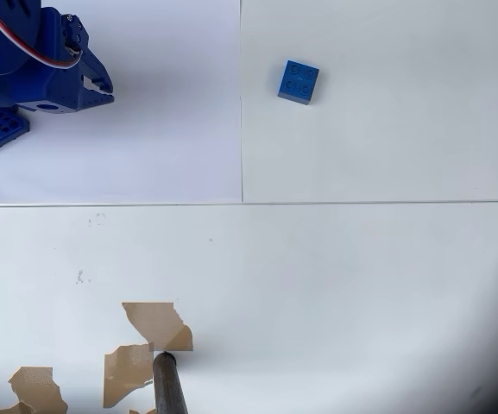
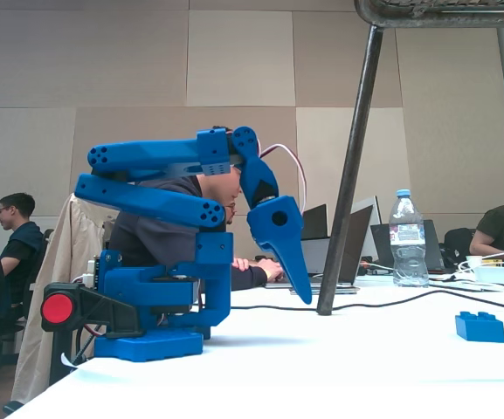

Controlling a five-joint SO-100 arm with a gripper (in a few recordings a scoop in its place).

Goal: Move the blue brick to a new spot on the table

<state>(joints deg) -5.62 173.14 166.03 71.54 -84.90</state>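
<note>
The blue brick (image 1: 298, 82) lies studs up on the white table (image 1: 361, 285), right of the vertical seam near the far edge. In the fixed view the blue brick (image 2: 479, 326) sits alone at the right on the table (image 2: 321, 358). The blue arm is folded over its base at the top left of the overhead view. Its gripper (image 1: 102, 86) is far to the left of the brick. Seen from the side, the gripper (image 2: 304, 295) points down just above the table, its fingers together and nothing held.
A dark metal pole (image 1: 169, 386) stands at the near edge among chipped brown patches (image 1: 158, 326); the same pole (image 2: 349, 175) leans up behind the gripper. A black cable (image 2: 391, 305), a water bottle (image 2: 406, 237) and laptops lie beyond. People sit behind the table.
</note>
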